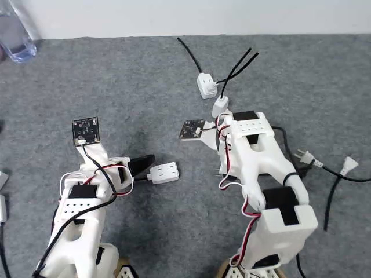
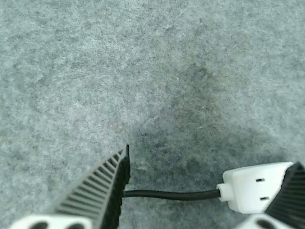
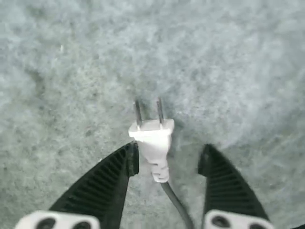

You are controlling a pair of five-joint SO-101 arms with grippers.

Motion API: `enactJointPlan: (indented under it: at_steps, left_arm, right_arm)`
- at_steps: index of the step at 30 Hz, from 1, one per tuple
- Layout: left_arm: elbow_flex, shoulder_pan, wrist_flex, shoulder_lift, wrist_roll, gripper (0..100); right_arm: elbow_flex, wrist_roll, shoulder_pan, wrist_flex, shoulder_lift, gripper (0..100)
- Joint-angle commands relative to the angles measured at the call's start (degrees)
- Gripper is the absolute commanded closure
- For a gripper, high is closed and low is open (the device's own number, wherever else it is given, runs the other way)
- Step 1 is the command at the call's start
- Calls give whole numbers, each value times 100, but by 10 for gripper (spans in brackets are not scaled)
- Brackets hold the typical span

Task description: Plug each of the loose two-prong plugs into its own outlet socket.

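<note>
In the left wrist view my left gripper (image 2: 211,160) is open just above the grey mat. A white outlet socket (image 2: 255,186) with a black cord (image 2: 171,194) lies against one of its fingers (image 2: 290,191). From above, the same socket (image 1: 164,172) sits right in front of the left gripper (image 1: 145,169). My right gripper (image 3: 171,149) is open around a white two-prong plug (image 3: 152,138), which lies on the mat close to one finger (image 3: 119,171) with its prongs pointing away. From above, that plug (image 1: 220,107) lies under the right gripper.
Two more loose plugs (image 1: 304,156) (image 1: 349,165) on black cords lie to the right of the right arm. A clear bottle (image 1: 14,35) stands at the back left corner. White parts (image 1: 2,200) show at the left edge. The grey mat (image 1: 116,75) covers the table.
</note>
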Motion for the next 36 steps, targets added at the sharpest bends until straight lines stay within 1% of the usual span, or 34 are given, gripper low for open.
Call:
enactJointPlan:
  at_steps: [1, 5, 7, 12, 16, 20, 28, 36]
  left_arm:
    - [-198, 18, -105, 9, 35, 543]
    - [-198, 18, -105, 9, 35, 543]
    - [-198, 18, -105, 9, 35, 543]
    - [-198, 18, -105, 9, 35, 543]
    - [-198, 18, -105, 9, 35, 543]
    - [-198, 18, -105, 18, 35, 543]
    - [-198, 18, -105, 18, 35, 543]
    - [-198, 18, -97, 18, 35, 543]
  right_arm:
    - [-141, 457, -4, 84, -295, 814]
    - [-44, 800, -31, 84, -233, 871]
    - [0, 862, -13, 84, -233, 872]
    - [114, 1327, -4, 295, -277, 872]
    - [114, 1380, -31, 268, -233, 872]
    - [114, 1758, -40, 259, -233, 875]
    - [88, 1846, -57, 259, -242, 872]
    - [114, 1811, -347, 268, -251, 872]
